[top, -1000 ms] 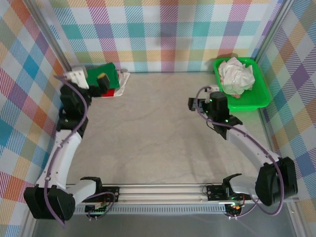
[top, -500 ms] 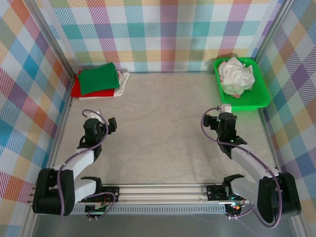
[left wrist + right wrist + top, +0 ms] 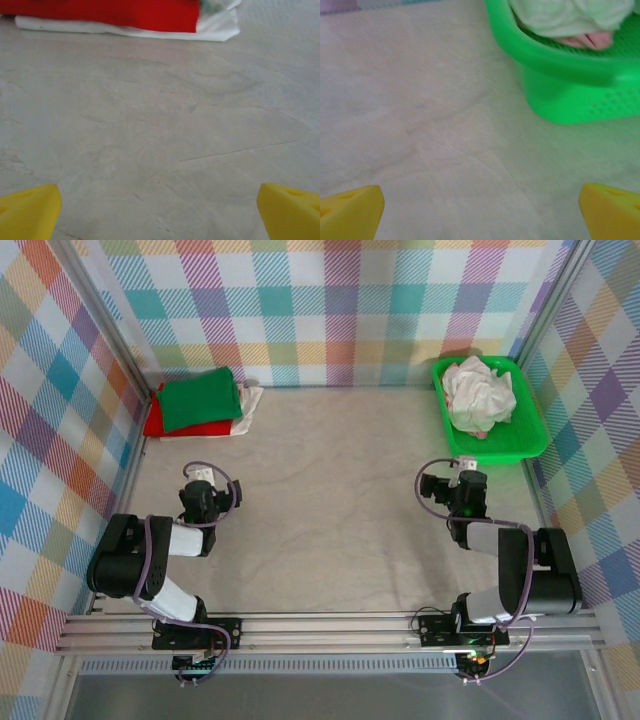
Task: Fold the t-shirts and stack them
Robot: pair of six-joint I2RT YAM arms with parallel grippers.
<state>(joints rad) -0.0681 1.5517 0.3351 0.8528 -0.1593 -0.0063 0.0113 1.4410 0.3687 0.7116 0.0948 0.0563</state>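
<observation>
A folded stack of t-shirts is seen at the far left corner of the worktop [image 3: 330, 490], close to the checked wall. The dark green t-shirt [image 3: 200, 400] is laid on top, the red t-shirt [image 3: 158, 424] is spread beneath it, and a folded white t-shirt [image 3: 251, 403] is found at the bottom, its edge showing at the right side of the stack. At the far right, a bright green tray [image 3: 532, 432] is set on the worktop, and crumpled white t-shirts [image 3: 478, 392] are heaped in it. A pinkish patch is glimpsed under that heap in the right wrist view; what it is cannot be told.

The left claw [image 3: 159, 212] is held low over bare worktop, pointed toward the stack and well apart from it. Its yellow fingertips [image 3: 30, 210] are spread wide, and nothing is held between them. The right claw [image 3: 480, 212] is likewise held wide and nothing is gripped. It is aimed at bare worktop just left of the tray, from which it is kept apart. Both arms are folded back near their bases.
</observation>
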